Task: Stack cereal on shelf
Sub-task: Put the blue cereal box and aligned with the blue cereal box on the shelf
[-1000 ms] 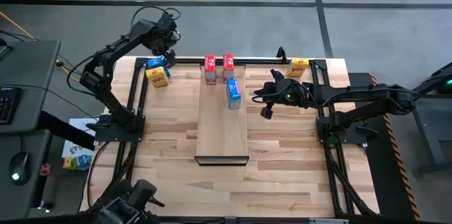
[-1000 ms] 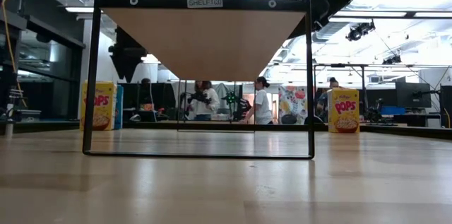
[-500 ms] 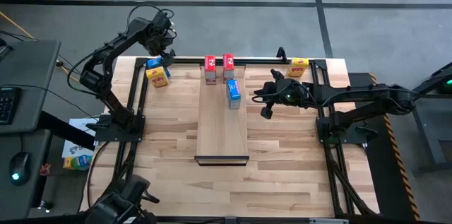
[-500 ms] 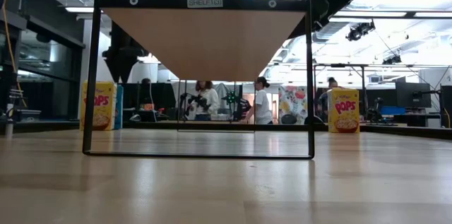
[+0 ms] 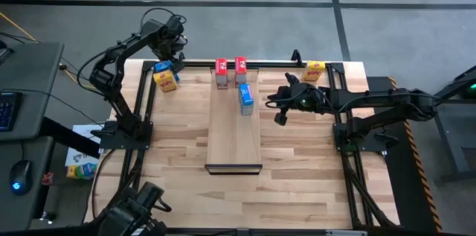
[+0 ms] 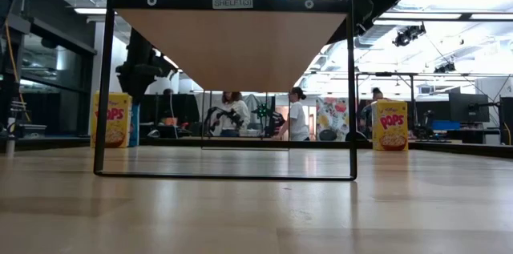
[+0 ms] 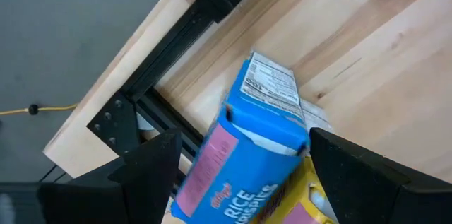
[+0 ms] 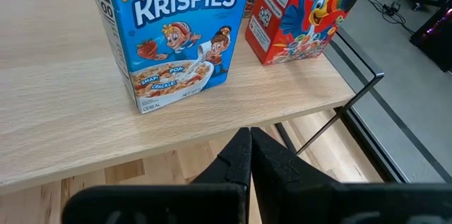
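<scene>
Pale wood makes up the shelf (image 5: pixel 233 128), a long board running down the middle of the table (image 5: pixel 297 176) with its dark lip at the near end. Two red boxes (image 5: pixel 230 71) stand side by side at its far end, and a blue box (image 5: pixel 246 98) stands just in front of them near the right edge. In the right wrist view that blue box is cut off at the top.

At the table's far left corner a second blue box (image 7: pixel 240 157) leans against a yellow box (image 5: pixel 166 81); the left gripper (image 5: pixel 169 42) hovers above them, fingers spread wide apart. Only a sliver of the yellow box shows in the left wrist view.

Another yellow box (image 5: pixel 314 70) stands at the far right corner. The right gripper (image 8: pixel 250 155) hangs beside the shelf's right edge, fingers pressed together, holding nothing.
</scene>
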Controlling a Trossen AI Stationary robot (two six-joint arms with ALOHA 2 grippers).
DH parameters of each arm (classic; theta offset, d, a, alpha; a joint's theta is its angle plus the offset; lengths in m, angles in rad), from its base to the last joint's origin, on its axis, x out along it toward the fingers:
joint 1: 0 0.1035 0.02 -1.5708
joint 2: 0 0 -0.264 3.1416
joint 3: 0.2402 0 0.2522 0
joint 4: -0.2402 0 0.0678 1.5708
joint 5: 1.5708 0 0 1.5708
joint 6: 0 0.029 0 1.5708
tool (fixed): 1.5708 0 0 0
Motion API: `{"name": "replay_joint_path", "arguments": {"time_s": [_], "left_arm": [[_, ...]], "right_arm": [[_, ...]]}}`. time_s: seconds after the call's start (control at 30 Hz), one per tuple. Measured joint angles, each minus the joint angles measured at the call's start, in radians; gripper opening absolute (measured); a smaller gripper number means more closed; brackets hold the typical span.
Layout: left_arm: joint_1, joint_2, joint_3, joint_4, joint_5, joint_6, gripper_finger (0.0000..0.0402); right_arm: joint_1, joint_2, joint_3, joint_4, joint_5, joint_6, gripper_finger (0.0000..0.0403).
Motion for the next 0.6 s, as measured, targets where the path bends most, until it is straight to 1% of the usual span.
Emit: {"name": "replay_joint_path", "arguments": {"time_s": [0.2, 0.47, 0.6], "left_arm": [[0.000, 0.000, 0.000, 0.001, 0.000, -0.025, 0.0292], [0.000, 0.000, -0.075, 0.033, -0.028, -0.019, 0.0240], [0.000, 0.000, -0.087, 0.042, -0.037, -0.006, 0.0219]], "right_arm": [[0.000, 0.000, 0.000, 0.000, 0.000, 0.000, 0.0000], [0.000, 0.000, 0.000, 0.000, -0.004, 0.000, 0.0000], [0.000, 0.000, 0.000, 0.000, -0.004, 0.000, 0.0000]]}}
